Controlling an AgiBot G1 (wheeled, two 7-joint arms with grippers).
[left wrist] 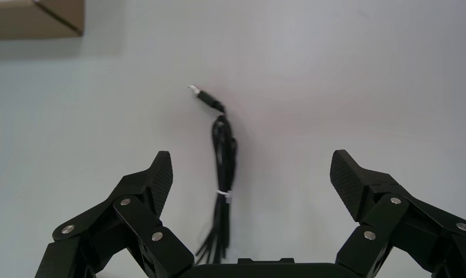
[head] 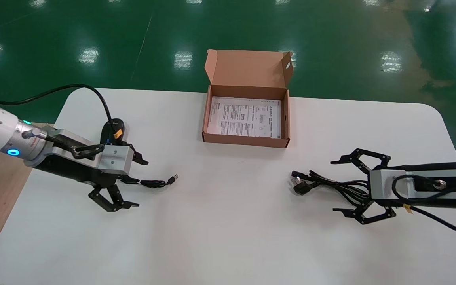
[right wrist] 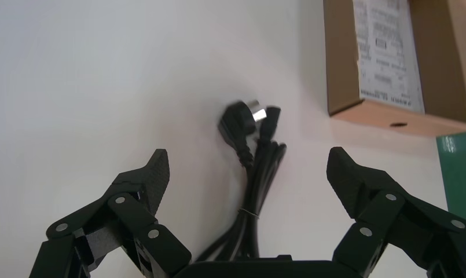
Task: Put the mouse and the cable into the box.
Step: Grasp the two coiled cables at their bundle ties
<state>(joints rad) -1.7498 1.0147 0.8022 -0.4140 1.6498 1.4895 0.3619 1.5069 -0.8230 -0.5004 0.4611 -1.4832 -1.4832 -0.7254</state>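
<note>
Cardboard box (head: 246,141), printed sheet (head: 245,117) inside

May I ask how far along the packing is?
Nothing is packed yet: the box holds only a printed sheet. Both hands are open and empty, the left hand over the mouse lead, the right hand over the bundled power cable. The mouse and cable both lie on the table, left to pack.

box (head: 246,140): plain brown cardboard, matt all over.
sheet (head: 245,117) inside the box: thin white printed paper.
tabletop (head: 228,221): white, smooth, soft sheen.
cable (head: 327,184): black plastic sheath, metal prongs.
floor (head: 331,39) behind the box: green, glossy.
</note>
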